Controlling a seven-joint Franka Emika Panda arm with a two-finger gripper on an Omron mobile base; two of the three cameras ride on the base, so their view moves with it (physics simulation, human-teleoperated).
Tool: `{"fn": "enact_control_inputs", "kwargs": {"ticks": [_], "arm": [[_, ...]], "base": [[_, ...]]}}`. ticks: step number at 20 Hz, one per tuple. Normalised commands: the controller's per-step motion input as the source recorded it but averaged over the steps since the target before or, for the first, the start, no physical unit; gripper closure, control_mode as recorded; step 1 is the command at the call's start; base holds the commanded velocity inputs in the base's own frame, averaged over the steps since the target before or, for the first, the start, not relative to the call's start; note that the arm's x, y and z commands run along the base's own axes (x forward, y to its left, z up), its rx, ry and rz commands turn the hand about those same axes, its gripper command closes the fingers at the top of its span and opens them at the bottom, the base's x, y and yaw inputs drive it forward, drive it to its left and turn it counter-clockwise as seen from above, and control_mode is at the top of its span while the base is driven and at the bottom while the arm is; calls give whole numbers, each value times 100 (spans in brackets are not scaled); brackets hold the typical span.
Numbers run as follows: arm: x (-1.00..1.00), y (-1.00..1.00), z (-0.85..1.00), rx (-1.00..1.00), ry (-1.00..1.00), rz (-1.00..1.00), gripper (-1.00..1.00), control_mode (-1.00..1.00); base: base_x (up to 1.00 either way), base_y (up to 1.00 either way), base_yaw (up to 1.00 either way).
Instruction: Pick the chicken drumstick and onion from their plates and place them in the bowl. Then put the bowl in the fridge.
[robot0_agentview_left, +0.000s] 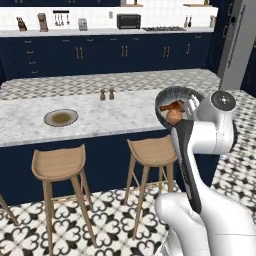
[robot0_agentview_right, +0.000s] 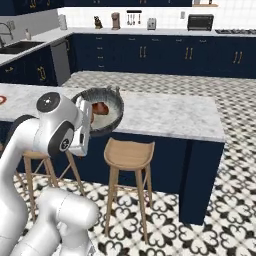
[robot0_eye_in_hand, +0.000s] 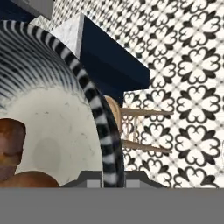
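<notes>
Over the marble island (robot0_agentview_left: 100, 117), claw (robot0_eye_in_hand: 113, 177) clamps the bowl (robot0_agentview_left: 172, 95) rim.

I see a kitchen with navy cabinets (robot0_agentview_left: 100, 52) carrying gold handles along the back wall. A marble island counter (robot0_agentview_right: 165, 115) stands in the middle, with wooden stools (robot0_agentview_left: 59, 165) beside it. The floor (robot0_agentview_left: 112, 220) has black-and-white patterned tiles. A toaster oven (robot0_agentview_left: 128, 21) sits on the back counter.

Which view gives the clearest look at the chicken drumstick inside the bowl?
The left base view: the chicken drumstick lies brown above the onion in the tilted bowl. The right base view shows it partly behind the arm; the hand view catches a cropped brown piece at its left edge.
</notes>
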Motion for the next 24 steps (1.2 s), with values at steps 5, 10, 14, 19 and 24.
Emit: {"fn": "enact_control_inputs", "kwargs": {"ticks": [5,10,14,19,24], "arm": [[0,0,0,0,0,0,100,100],[0,0,0,0,0,0,100,100],[0,0,0,0,0,0,100,100],[0,0,0,0,0,0,100,100],[0,0,0,0,0,0,100,100]], "base": [[-26,-100,-14],[22,-100,-7],[67,-100,0],[87,-100,0],[81,-100,6]]}}
